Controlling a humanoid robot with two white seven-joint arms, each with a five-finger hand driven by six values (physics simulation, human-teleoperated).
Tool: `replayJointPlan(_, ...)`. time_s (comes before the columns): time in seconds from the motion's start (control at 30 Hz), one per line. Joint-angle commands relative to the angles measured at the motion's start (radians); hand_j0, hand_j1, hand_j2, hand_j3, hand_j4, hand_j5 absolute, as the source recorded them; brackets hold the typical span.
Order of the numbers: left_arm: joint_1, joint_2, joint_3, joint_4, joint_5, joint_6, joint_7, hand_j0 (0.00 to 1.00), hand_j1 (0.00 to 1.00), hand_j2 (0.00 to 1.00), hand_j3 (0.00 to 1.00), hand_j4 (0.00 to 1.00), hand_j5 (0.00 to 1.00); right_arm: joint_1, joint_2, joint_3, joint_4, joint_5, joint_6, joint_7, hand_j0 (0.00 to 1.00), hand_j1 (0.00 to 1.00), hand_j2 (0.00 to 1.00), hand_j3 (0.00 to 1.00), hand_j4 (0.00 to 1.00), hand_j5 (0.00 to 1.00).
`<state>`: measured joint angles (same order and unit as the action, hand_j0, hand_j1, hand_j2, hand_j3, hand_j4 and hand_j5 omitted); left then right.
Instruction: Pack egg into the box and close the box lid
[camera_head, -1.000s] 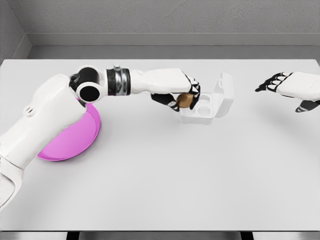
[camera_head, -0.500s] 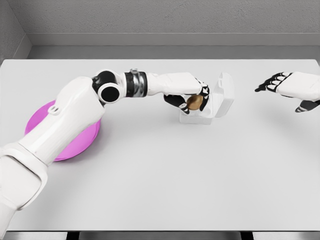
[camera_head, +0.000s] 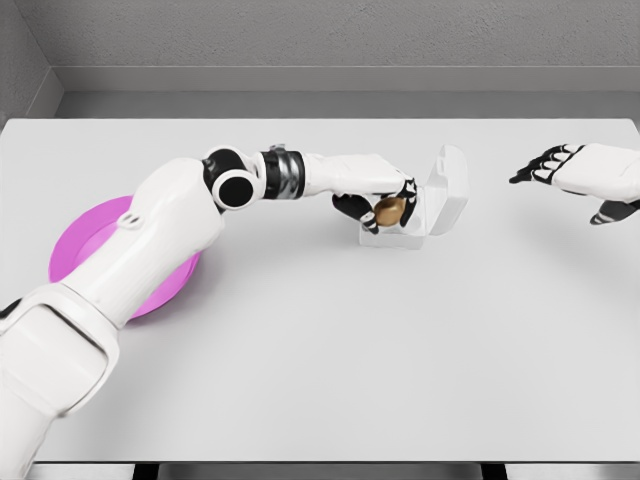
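Since the earlier frame, we see our left hand (camera_head: 385, 203) has shifted slightly right, fingers clamped on the brown egg (camera_head: 389, 210) over the open white box (camera_head: 425, 205) at upper centre. Our right hand (camera_head: 580, 175) hovers upper right, fingers spread. More of the pink bowl (camera_head: 75, 250) shows. No writing is legible.

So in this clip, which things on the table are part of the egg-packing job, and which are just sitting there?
Part of the job:
- egg, held in the left hand
- box, lid standing open

Just there:
- pink plate, partly behind the left arm
- right hand, open, off to the right, holding nothing
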<state>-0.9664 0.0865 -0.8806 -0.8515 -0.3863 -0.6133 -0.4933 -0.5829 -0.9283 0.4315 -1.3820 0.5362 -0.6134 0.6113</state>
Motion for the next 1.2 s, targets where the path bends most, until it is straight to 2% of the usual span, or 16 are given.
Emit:
replayJointPlan(0.0,0.0,-0.002,0.005,0.009,0.004,0.002,0.001,0.38,0.38,0.38,0.38,0.38,0.38,0.0,0.0,0.0,0.0,-0.004,0.003,0.0,1.0,1.0,1.0,1.0,1.0,1.0)
replayJointPlan(0.53,-0.008,0.01,0.005,0.028,0.004,0.002,0.001,0.46,0.46,0.46,0.46,0.46,0.46,0.0,0.0,0.006,-0.002,-0.004,0.003,0.0,1.0,1.0,1.0,1.0,1.0,1.0)
replayJointPlan(0.8,-0.008,0.006,0.005,0.029,0.004,0.002,0.001,0.56,0.56,0.56,0.56,0.56,0.56,0.0,0.0,0.006,-0.002,-0.004,0.003,0.0,1.0,1.0,1.0,1.0,1.0,1.0)
replayJointPlan(0.93,-0.008,0.006,0.005,0.031,0.006,0.002,0.001,0.58,0.58,0.58,0.58,0.58,0.58,0.0,0.0,0.006,-0.008,-0.004,0.003,0.0,1.0,1.0,1.0,1.0,1.0,1.0)
replayJointPlan(1.07,-0.008,0.006,0.005,0.031,0.006,0.002,0.001,0.66,0.66,0.66,0.66,0.66,0.66,0.0,0.0,0.006,-0.009,-0.004,0.003,0.0,1.0,1.0,1.0,1.0,1.0,1.0)
replayJointPlan(1.17,-0.008,0.004,0.005,0.031,0.006,0.002,0.001,0.67,0.67,0.67,0.67,0.67,0.67,0.0,0.0,0.006,-0.009,-0.004,0.003,0.0,1.0,1.0,1.0,1.0,1.0,1.0)
